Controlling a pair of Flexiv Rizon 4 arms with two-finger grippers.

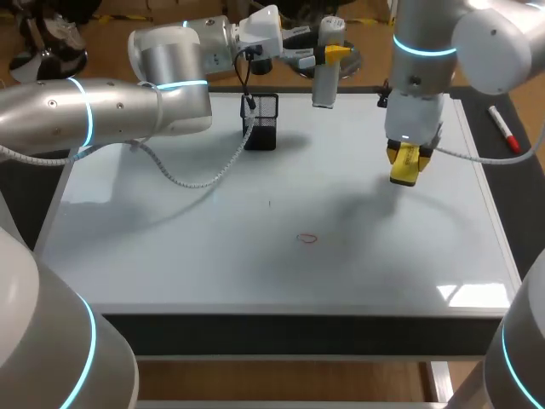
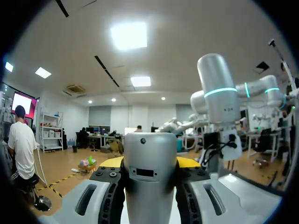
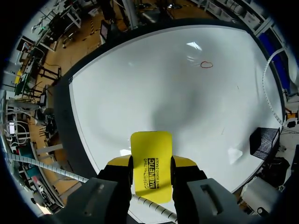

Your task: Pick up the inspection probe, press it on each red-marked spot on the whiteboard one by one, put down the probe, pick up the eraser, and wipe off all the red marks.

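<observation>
in the head view you can see your left arm come in from the left and stretch along the far edge of the whiteboard (image 1: 213, 247). there the left gripper (image 1: 332, 54) is pinching the inspection probe (image 1: 324, 85), a silver cylinder held roughly upright at the board's far rim. your right gripper (image 1: 407, 156) hangs over the right half of the board, well apart from the probe. it is clamped on the yellow eraser (image 1: 404, 176), which is held off the surface. one red mark (image 1: 307, 239), a small loop, sits near the middle of the board, and a tiny dark speck (image 1: 270, 203) lies a little beyond it. a black mesh holder (image 1: 262, 119) stands on the far part of the board under your left arm. a red marker (image 1: 504, 128) lies on the dark table just beside the board's right edge. in the left wrist view the probe fills the gap between the two fingers. both fingers press its sides, their yellow tips show on either side of it, and your right arm rises ahead. in the right wrist view the eraser sits between the fingers with both touching its long edges. the board lies well below it, the red loop is far ahead of the gripper, and the mesh holder stands off to one side near the board's edge.
</observation>
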